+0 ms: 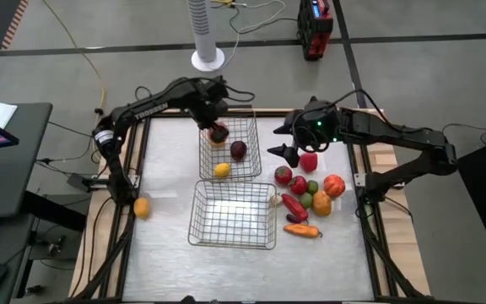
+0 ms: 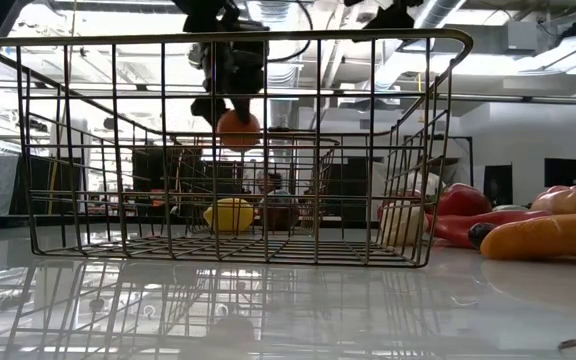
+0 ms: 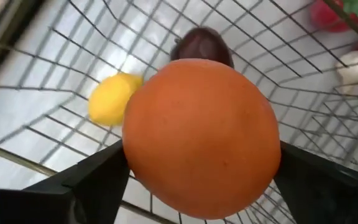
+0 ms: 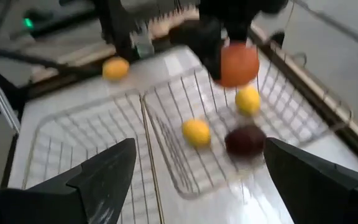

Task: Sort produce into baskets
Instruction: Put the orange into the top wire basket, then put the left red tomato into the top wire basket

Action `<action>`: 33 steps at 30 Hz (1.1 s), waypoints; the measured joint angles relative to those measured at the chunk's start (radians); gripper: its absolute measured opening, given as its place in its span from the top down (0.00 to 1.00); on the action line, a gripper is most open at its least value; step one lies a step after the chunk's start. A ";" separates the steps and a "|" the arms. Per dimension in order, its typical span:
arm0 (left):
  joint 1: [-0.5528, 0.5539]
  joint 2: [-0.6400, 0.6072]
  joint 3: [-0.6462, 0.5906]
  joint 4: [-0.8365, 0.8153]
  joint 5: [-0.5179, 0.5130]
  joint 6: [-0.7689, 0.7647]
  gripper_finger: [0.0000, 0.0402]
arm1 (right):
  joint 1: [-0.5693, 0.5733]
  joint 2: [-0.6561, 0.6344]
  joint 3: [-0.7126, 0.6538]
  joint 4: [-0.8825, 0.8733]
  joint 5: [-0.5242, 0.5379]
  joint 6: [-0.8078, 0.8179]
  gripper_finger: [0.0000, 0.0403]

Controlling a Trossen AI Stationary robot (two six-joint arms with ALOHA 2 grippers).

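Note:
My left gripper (image 1: pixel 218 129) is letting go of an orange round fruit (image 3: pixel 201 137) over the far wire basket (image 1: pixel 251 127). It also shows in the low view (image 2: pixel 238 128) and in the right wrist view (image 4: pixel 238 62). In that basket lie a dark purple round (image 1: pixel 238 150) and yellow rounds (image 1: pixel 222 170). The near wire basket (image 1: pixel 233 241) stands in front of it. My right gripper (image 1: pixel 284 141) is open and holds nothing, above the table between the far basket and the pile of produce (image 1: pixel 309 192). My left gripper has the orange round fruit between its two fingers (image 3: pixel 92 180), one on each opposite side (image 3: pixel 135 168). The fingers come from above, pointing down. The fruit hangs clear above the far basket's floor.
The pile at the right holds red rounds (image 1: pixel 283 175), a green round (image 1: pixel 312 187), orange rounds (image 1: pixel 334 184), a red chili (image 1: pixel 294 205) and an orange carrot (image 1: pixel 302 230). A yellow-orange piece (image 1: pixel 142 208) lies alone at the table's left edge.

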 joint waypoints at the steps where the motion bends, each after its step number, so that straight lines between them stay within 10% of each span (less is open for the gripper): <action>1: -0.008 0.000 0.000 0.004 -0.017 -0.003 0.11 | 0.000 -0.001 0.000 -0.024 0.000 0.000 0.06; 13: -0.084 -0.022 -0.001 0.067 -0.029 -0.041 0.03 | -0.014 -0.022 -0.069 -0.167 -0.003 -0.057 0.06; 24: -0.258 -0.216 -0.074 0.532 -0.278 0.003 0.03 | -0.038 0.007 -0.366 0.064 -0.003 -0.025 0.06; 33: -0.275 -0.355 -0.273 0.844 -0.207 0.044 0.03 | -0.045 0.189 -0.374 0.073 -0.030 0.008 0.06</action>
